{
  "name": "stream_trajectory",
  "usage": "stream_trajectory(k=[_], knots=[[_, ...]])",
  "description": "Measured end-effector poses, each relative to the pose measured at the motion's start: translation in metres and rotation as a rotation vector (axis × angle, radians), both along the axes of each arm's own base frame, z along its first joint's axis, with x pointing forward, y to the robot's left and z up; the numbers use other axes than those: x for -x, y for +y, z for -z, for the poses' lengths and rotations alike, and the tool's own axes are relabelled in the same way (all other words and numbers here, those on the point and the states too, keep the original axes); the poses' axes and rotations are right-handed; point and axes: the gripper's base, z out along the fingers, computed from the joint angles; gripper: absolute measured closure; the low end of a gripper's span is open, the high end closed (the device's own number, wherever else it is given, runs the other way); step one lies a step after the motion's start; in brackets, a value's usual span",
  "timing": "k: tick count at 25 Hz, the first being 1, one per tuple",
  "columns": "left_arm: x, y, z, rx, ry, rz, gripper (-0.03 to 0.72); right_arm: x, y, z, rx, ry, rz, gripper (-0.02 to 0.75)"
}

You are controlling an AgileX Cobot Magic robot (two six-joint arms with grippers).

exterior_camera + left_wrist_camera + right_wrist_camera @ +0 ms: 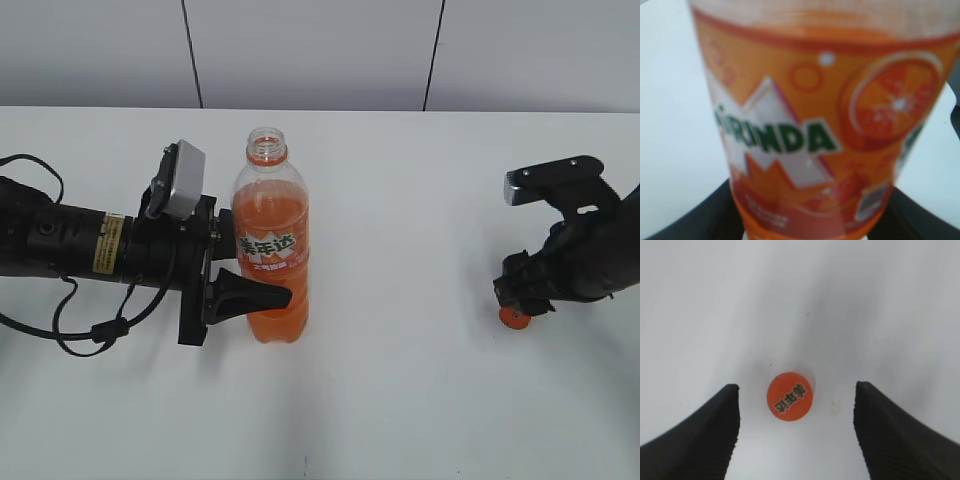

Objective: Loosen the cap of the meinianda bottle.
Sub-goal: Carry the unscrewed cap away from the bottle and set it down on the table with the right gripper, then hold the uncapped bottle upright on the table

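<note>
The meinianda bottle (270,250) stands upright on the white table, its neck open with no cap on it. My left gripper (250,265) is shut on the bottle's lower body; the left wrist view is filled by the orange label (815,135). The small orange cap (515,318) lies flat on the table at the right. In the right wrist view the cap (790,396) lies top up between the two fingers, touching neither. My right gripper (796,412) is open and hovers just above the cap.
The white table (400,400) runs to a grey panelled wall (320,50) at the back. Nothing else stands on the table.
</note>
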Motion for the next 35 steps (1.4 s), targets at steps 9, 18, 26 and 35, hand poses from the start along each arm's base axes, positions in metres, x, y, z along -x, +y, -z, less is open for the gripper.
stream_trajectory(k=[9,18,26,35], knots=[[0.000,0.000,0.000,0.000,0.000,0.000,0.279,-0.027,0.006,-0.070,-0.012,-0.068,0.008,0.204],[0.000,0.000,0.000,0.000,0.000,0.000,0.279,-0.055,0.012,-0.152,0.010,-0.048,0.019,0.204],[0.000,0.000,0.000,0.000,0.000,0.000,0.279,-0.066,0.014,-0.211,0.038,0.035,0.035,0.204],[0.000,0.000,0.000,0.000,0.000,0.000,0.279,-0.074,0.017,-0.243,0.008,-0.044,0.038,0.204]])
